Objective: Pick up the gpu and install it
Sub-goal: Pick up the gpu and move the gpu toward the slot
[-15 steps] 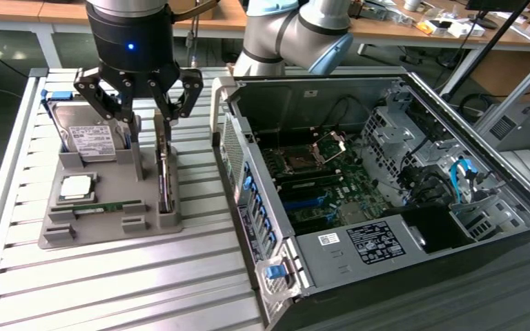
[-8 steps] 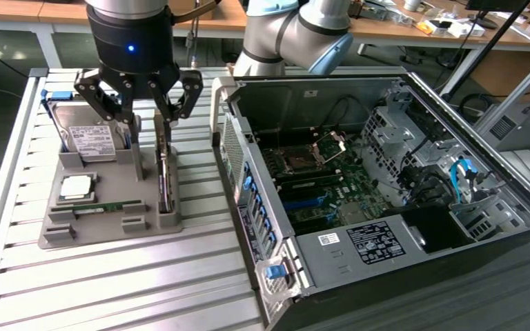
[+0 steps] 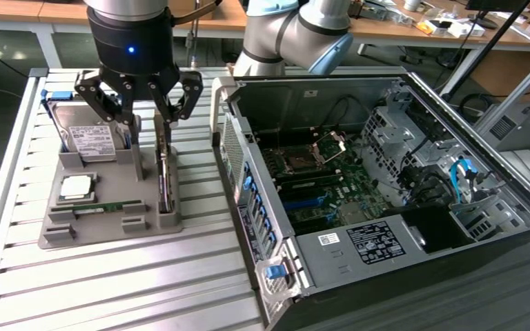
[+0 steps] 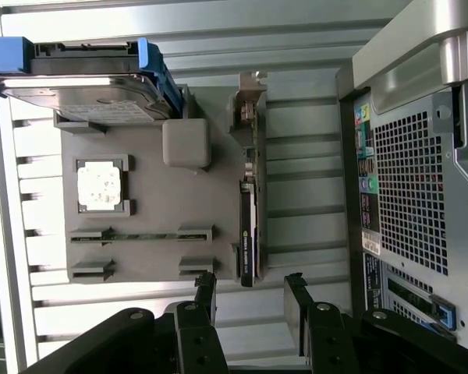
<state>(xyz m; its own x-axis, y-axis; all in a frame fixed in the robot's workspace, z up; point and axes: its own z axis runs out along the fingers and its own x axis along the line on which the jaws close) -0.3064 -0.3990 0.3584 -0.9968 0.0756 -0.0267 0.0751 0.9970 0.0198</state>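
Matt grey plastic tray (image 3: pixel 108 233), ribbed dull-metal table (image 3: pixel 108 289), gpu (image 4: pixel 248 230) of dark board and silver metal.

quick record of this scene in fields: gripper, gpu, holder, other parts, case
gripper: open, poised over the gpu, holding nothing
gpu: standing on edge in the grey holder, not yet lifted
holder: on the slatted table
other parts in holder: hard drive, cpu, memory stick
case: computer case, side open, at the exterior view's right of the holder
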